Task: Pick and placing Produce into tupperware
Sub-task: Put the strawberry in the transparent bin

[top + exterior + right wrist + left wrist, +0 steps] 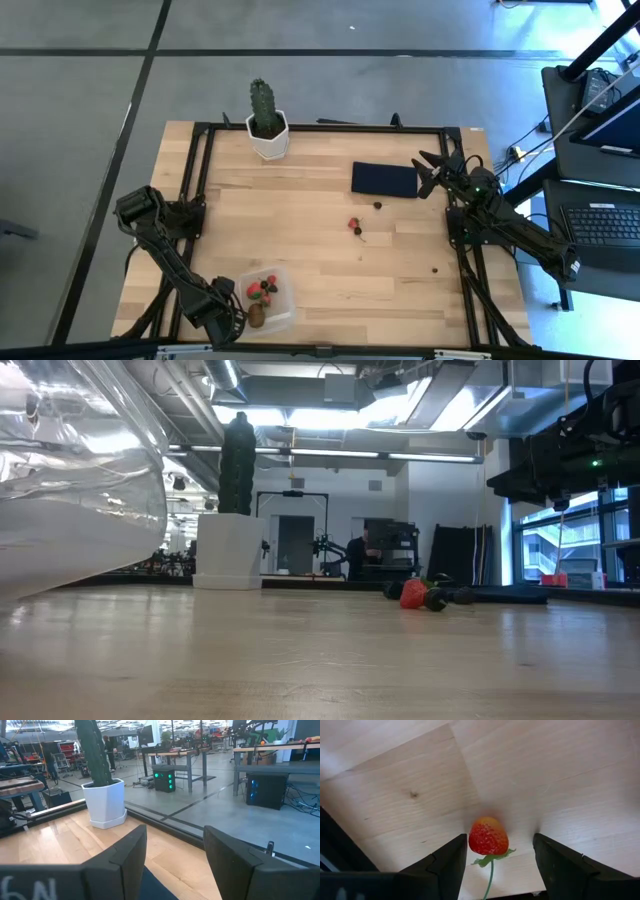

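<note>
strawberry first: the small red strawberry with a green leafy stalk looks light, soft and easily bruised, so by my judgement it wants a gentle pinch across its rounded body, not at the thin stalk, which would likely slip or tear. in the left wrist view it sits between the two dark fingers of the left hand, which stand wide apart on either side with clear gaps, so that hand is open and grips nothing; whether the fruit lies inside the box or on bare wood i cannot tell from that view. from above, the left hand is at the near left edge of the pale wooden worktop, just beside the clear square plastic tupperware box, which already holds several red fruits and a brown oval kiwi-like fruit. more produce lies loose mid-worktop: a red strawberry with small dark berries, and a tiny dark round berry near the flat dark navy rectangle. the right hand waits at the far right beside that rectangle, fingers spread open and empty, facing the green cactus in a white pot.
</note>
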Robot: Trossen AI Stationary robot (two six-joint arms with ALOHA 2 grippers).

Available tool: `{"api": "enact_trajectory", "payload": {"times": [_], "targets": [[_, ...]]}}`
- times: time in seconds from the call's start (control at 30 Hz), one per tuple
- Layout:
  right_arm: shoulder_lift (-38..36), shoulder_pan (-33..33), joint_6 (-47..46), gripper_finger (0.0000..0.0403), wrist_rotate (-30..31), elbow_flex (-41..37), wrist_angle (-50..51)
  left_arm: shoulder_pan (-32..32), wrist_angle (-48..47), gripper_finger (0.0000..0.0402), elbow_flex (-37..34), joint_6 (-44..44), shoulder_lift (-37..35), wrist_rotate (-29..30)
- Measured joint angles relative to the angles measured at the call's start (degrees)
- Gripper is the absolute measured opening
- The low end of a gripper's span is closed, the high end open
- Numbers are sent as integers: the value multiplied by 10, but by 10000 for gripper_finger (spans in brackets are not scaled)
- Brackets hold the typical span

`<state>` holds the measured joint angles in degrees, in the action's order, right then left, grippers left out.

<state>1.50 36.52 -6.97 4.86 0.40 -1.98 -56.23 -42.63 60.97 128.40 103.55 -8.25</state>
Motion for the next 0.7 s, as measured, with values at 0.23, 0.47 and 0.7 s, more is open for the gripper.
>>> {"api": "enact_trajectory", "payload": {"times": [0.23, 0.47, 0.7], "targets": [[0, 0, 0, 198, 0, 0, 0, 0, -2, 191, 0, 1, 0, 0], [0, 0, 0, 198, 0, 0, 0, 0, 0, 140, 0, 2, -1, 2], [0, 0, -3, 198, 0, 0, 0, 0, -2, 100, 0, 2, -1, -3]]}}
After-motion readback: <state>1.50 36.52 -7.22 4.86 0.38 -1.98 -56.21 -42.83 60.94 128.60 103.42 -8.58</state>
